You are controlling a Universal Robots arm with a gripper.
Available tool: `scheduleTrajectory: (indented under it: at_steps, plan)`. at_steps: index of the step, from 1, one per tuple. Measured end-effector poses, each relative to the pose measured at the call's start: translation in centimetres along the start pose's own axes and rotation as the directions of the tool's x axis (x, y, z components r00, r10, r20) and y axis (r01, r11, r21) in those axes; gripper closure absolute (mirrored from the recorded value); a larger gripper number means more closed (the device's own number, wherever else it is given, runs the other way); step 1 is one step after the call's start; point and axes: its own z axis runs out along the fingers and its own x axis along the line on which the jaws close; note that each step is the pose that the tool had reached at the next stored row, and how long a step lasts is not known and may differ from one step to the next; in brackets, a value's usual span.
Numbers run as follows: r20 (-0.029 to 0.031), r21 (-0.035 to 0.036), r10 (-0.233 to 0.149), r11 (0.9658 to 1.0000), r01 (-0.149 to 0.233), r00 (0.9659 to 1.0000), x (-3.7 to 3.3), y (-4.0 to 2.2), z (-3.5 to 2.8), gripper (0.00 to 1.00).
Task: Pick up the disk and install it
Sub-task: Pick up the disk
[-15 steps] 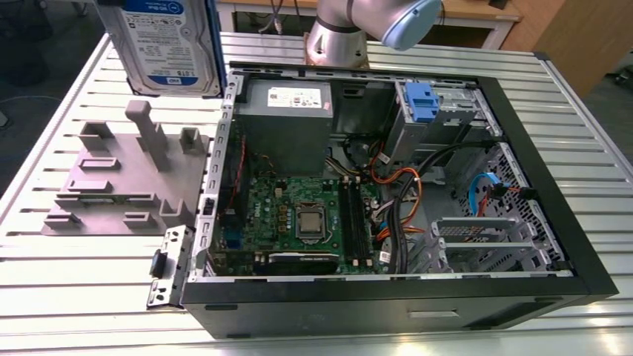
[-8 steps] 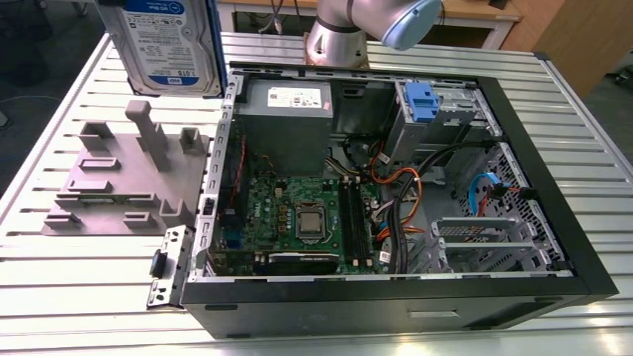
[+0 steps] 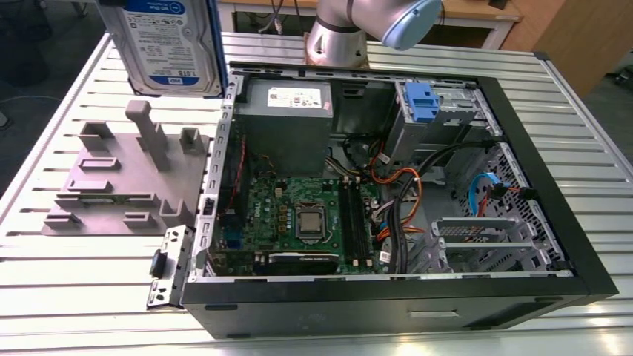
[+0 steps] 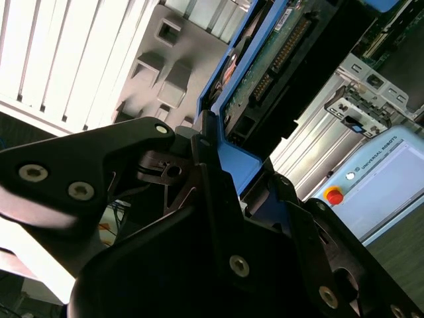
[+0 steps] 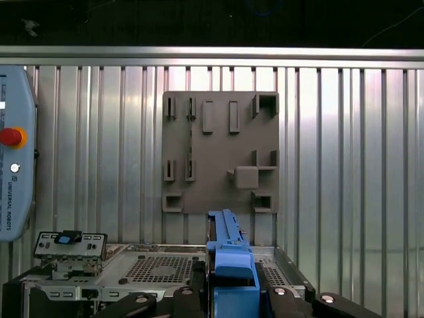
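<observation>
The gripper (image 4: 240, 158) pinches the disk (image 3: 163, 44) by its blue rails (image 5: 228, 248), holding it upright in the air between the grey fixture (image 3: 109, 189) and the open case (image 3: 396, 289), likely so it can enter a bay edge-first.

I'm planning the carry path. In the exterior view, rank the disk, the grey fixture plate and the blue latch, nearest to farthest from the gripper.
1. The disk, clamped in the gripper, at the exterior view's upper left.
2. Grey fixture plate, below it, on the exterior view's left.
3. Blue latch, inside the case, at the exterior view's upper right.
</observation>
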Motion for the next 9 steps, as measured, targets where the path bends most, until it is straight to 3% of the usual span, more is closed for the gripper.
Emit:
scheduleTrajectory:
  at_steps: [9]
  plan:
    - [-0.0001,-0.0001,0.000,1.0000,0.000,1.0000,0.00,-0.33,-0.01,0.64]
